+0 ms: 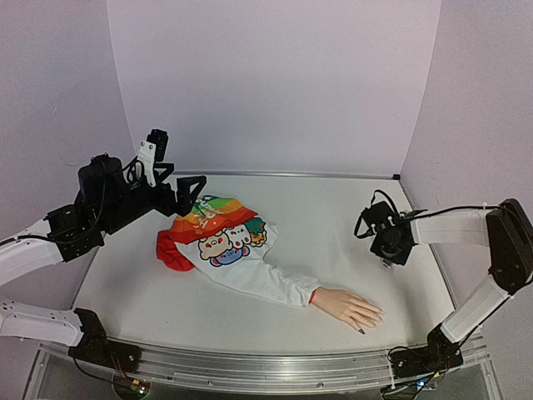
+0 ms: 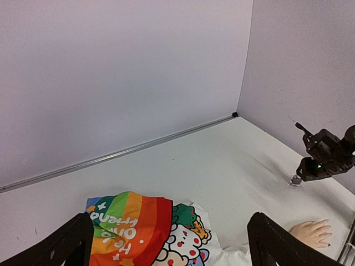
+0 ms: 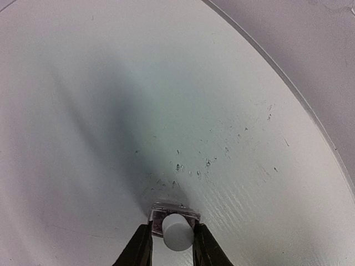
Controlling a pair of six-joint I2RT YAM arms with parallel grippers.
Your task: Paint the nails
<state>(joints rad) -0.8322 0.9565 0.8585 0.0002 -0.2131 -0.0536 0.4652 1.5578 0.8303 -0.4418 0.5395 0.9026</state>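
The right gripper [image 3: 172, 228] straddled the cap [image 3: 177, 233] of the bottle [image 3: 162, 210], grip unclear, the left gripper [image 2: 172, 217] gaped idle above the shirt [image 2: 133, 221], and the nails [image 1: 371, 320] lay away from the bottle toward the front, so the step seemed brush-loading, next needing the brush carried to an unpainted nail.

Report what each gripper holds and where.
Left gripper: open, nothing held. Right gripper: jaws flank the pale cap of the small bottle; whether they clamp it cannot be told.
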